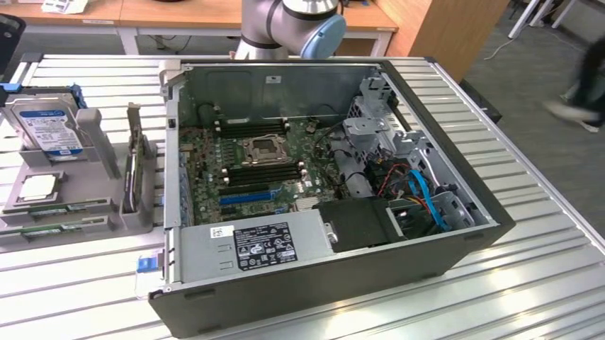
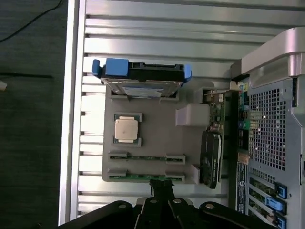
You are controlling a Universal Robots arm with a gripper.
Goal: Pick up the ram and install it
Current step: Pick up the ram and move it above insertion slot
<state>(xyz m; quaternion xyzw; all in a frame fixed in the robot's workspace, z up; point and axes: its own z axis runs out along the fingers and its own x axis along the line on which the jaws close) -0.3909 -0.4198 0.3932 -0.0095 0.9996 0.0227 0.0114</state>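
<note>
Ram (image 2: pixel 147 157) in grey holder (image 2: pixel 157 136) on slatted metal table (image 1: pixel 529 283)

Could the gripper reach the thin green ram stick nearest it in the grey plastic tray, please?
Probably yes: the gripper hangs above the ram stick, which sits uncovered in the grey tray; nothing blocks it, though the jaws are shut.

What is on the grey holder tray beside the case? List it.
On the grey tray: a hard drive in a blue bracket, a processor chip, two ram sticks standing on edge, an upright card. The shut gripper hides part of one stick.
</note>
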